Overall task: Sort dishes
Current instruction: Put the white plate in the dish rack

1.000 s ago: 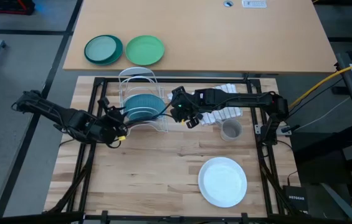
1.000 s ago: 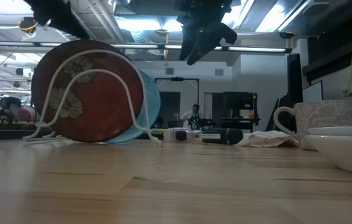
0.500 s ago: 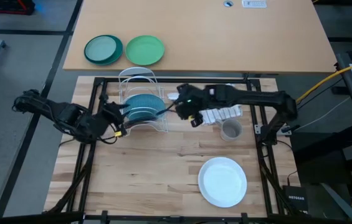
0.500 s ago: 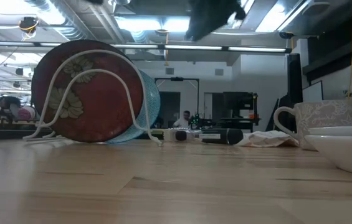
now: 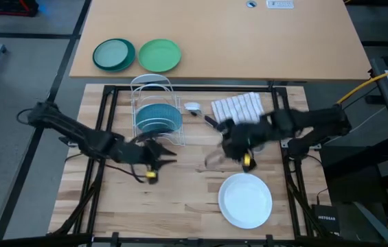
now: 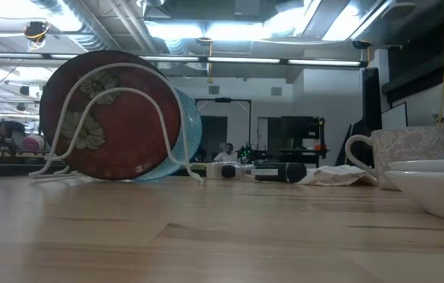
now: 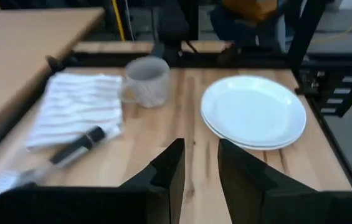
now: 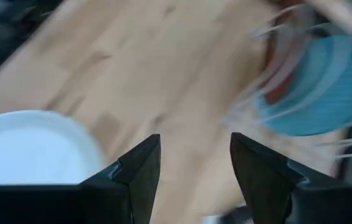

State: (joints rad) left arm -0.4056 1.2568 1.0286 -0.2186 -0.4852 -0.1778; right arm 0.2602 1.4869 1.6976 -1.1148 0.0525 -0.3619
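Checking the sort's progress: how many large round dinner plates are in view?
4. The dark red flowered plate and the light blue plate stand upright in the white wire rack; two plain white plates lie stacked flat on the table's near right.

A pale wooden desk [image 5: 214,38] stands beyond the butcher-block table [image 5: 180,199], grey floor [image 5: 15,82] on either side. Across the room, fluorescent ceiling lights [image 6: 206,31] glow under exposed ducts [image 6: 119,23], with dark cabinets [image 6: 300,137] and a seated person [image 6: 227,149] far back.
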